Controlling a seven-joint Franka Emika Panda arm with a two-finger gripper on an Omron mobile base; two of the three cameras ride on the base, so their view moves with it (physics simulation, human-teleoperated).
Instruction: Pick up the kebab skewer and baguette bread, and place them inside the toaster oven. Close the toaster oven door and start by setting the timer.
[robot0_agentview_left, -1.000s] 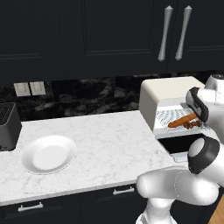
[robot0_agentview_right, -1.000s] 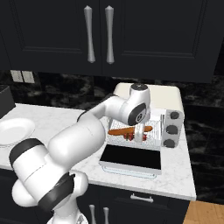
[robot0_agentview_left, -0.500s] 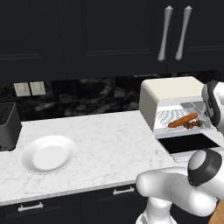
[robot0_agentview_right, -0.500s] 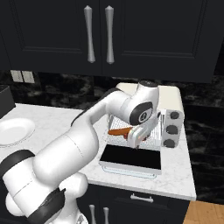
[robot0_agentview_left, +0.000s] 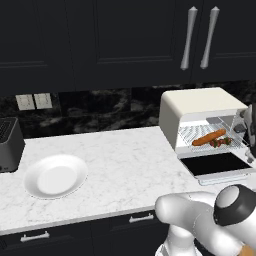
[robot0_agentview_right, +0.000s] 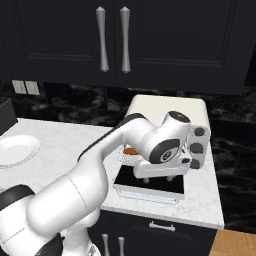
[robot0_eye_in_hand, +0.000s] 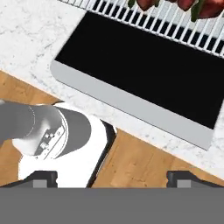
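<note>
While my gripper (robot0_eye_in_hand: 112, 177) hung over the toaster oven door (robot0_eye_in_hand: 144, 74), its jaws stood wide apart, empty, touching nothing. My arm reached just before the toaster oven (robot0_agentview_left: 200, 107), hand looking down. On its rack the baguette bread (robot0_agentview_left: 208, 137) lay slantwise, the kebab skewer (robot0_agentview_left: 220, 142) just beside it.

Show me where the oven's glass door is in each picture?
Left base view: the toaster oven door lies folded down flat at the right edge, below the baguette bread.
Right base view: centre, partly behind the white arm.
Hand view: the dark panel across the top.
Shared landmark: the wire rack behind its hinge.
</note>
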